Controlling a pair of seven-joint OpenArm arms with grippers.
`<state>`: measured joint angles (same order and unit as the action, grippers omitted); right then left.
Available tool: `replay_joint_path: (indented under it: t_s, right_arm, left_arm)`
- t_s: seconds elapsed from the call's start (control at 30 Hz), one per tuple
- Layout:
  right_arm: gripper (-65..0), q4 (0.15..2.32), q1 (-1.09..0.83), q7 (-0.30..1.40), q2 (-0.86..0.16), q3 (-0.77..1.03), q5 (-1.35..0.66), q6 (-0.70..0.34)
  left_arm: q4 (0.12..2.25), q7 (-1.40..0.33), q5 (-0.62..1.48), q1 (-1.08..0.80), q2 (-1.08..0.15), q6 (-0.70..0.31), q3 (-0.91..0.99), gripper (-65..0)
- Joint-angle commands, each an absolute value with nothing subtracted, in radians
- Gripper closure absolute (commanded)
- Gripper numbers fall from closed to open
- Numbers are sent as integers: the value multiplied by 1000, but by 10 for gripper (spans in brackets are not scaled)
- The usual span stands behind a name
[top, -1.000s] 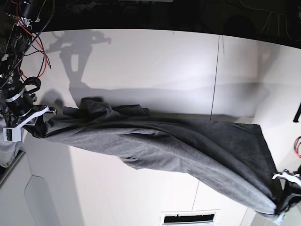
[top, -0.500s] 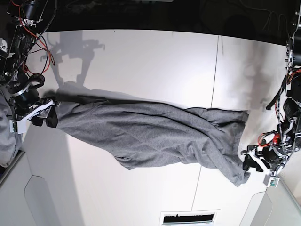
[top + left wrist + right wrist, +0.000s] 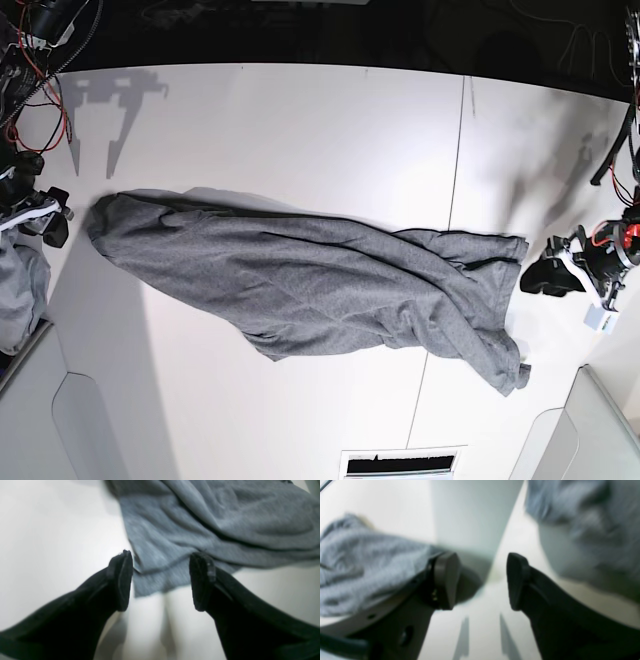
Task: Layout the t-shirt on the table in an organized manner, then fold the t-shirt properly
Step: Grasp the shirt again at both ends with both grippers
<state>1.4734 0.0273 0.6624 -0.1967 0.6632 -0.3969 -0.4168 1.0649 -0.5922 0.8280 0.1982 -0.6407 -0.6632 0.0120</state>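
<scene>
Lying across the white desk (image 3: 300, 120), one grey t-shirt (image 3: 300, 280) is seen stretched long but creased and bunched, not yet spread flat. Two tools are counted: the left tool (image 3: 161, 580) and right tool (image 3: 482, 580), both spread wide with nothing held. If folding were begun now, the wrinkles would likely be trapped, because sleeves and hem are not laid out

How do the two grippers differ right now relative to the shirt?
The left gripper sits just off the t-shirt at its wider, crumpled end, with a cloth corner showing between its fingertips in its wrist view. The right gripper stands off the narrow, rounded end, with only bare table between its fingertips. Both are open and hold nothing; the shirt lies on the table.
</scene>
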Motion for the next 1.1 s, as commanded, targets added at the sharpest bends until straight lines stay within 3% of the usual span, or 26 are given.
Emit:
replay_joint_path:
  t_s: [0.0,0.3,0.53,0.67,0.9,1.07]
  right_arm:
    - [-316,1465,22,647,-219,665,-410,-430]
    - [-315,1391,-107,646,-170,657,-532,-518]
    - [-315,1385,-109,552,-126,587,-478,-493]
    - [-315,1341,-59,512,-127,499,-395,-439]
    - [-315,1120,80,484,-112,367,-389,-442]
    - [-315,1079,139,475,-57,334,-377,-480]
  left_arm:
    - [1080,-564,839,203,-652,-670,21,-378]
    - [1080,-415,650,115,-557,-624,21,-378]
    - [1080,-352,517,119,-493,-530,21,-378]
    - [1080,-306,485,133,-482,-458,21,-378]
    - [1078,-302,469,136,-479,-456,21,-378]
    - [1078,-284,466,136,-479,-456,21,-378]
